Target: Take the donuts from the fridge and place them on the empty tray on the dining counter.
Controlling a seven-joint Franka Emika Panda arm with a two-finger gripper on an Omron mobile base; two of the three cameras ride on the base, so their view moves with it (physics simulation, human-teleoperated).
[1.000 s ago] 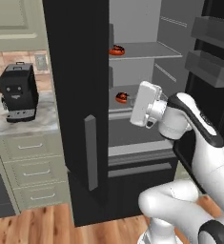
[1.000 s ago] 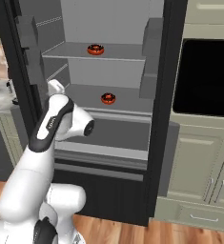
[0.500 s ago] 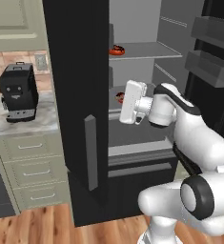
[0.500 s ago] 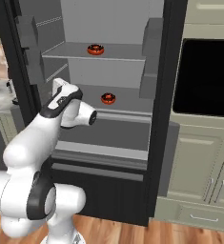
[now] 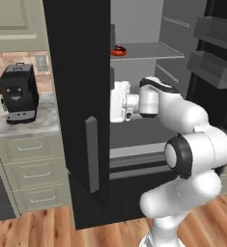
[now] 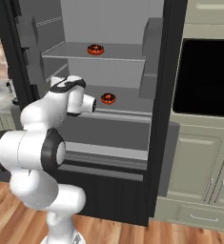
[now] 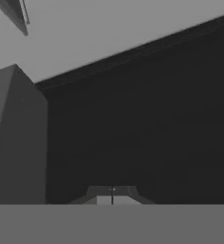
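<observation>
Inside the open fridge, the gripper points at a dark inner wall with its jaws pressed fully together, holding nothing. One of the donuts sits on the middle shelf, just beside the hand and off to its side, untouched. Another donut rests on the shelf above, well up from the jaws.

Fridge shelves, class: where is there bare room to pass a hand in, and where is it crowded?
On the upper shelf, bare grey lies either side of the upper donut. The middle shelf is free right of the lower donut, up to the door bins. Left of that donut is crowded: the arm and its shut claw sit there.
</observation>
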